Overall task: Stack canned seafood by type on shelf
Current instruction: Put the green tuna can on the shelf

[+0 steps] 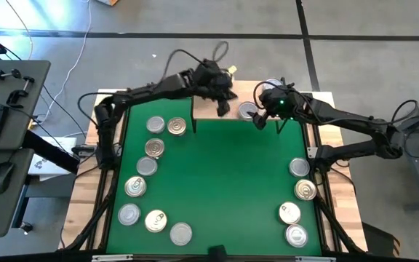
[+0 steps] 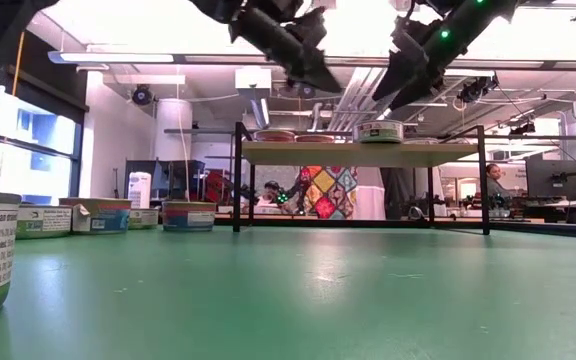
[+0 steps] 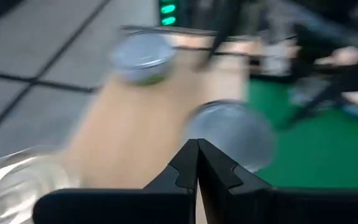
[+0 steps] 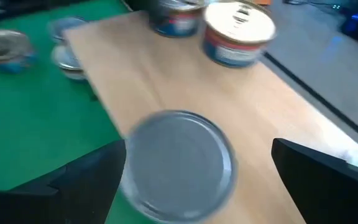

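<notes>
Right gripper (image 4: pixel 197 180) spread wide over a silver tin (image 4: pixel 178 163) sitting on the shelf (image 4: pixel 278 112), about to grip it, though blur hides contact. Left gripper (image 3: pixel 197 163) pressed together, empty, over shelf. Next I'd close the right gripper on that tin.

shelf: small rectangular light wood board on thin black metal legs (image 1: pixel 217 110), standing at the far edge of the green surface.
tins on shelf: small round flat metal cans; a plain silver-lidded one (image 4: pixel 178 163) sits near the shelf's front edge, two more with red-and-blue labels (image 4: pixel 238 32) stand upright at its left end.
tins at left: eight flat tins (image 1: pixel 146 167), gold and silver lids mixed, upright in a loose curved line on the mat.
tins at right: four upright tins (image 1: pixel 305 191) in a short line.
</notes>
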